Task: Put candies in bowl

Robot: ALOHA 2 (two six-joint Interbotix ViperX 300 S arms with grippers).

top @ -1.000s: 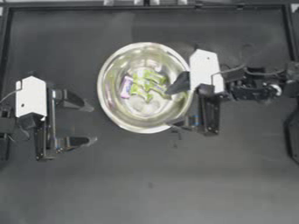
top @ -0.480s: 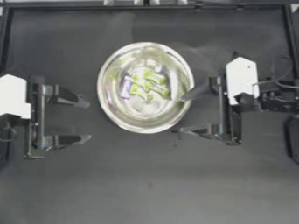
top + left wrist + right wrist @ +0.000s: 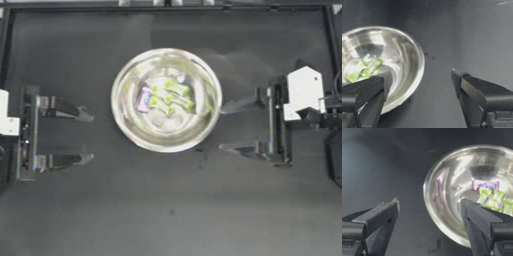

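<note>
**Candies in bowl, both arms drawn back**

Bowl point(image 3: 166, 99) sits at centre of the dark counter point(image 3: 167, 210), upright, shiny inside facing up. Candies point(image 3: 165, 98) lie clustered on the bowl floor: the pink-purple one point(image 3: 143, 99) on the side toward the left arm, the yellow-green ones point(image 3: 175, 96) touching or overlapping just beside it. Exact count of yellow-green pieces hard to tell among the reflections.

Left gripper point(image 3: 83, 136) is at the left edge of the counter, well apart from the bowl, fingers spread wide, nothing between them.

Right gripper point(image 3: 230, 126) is on the right side, near the bowl rim but not touching it, fingers likewise spread wide and empty.
</note>
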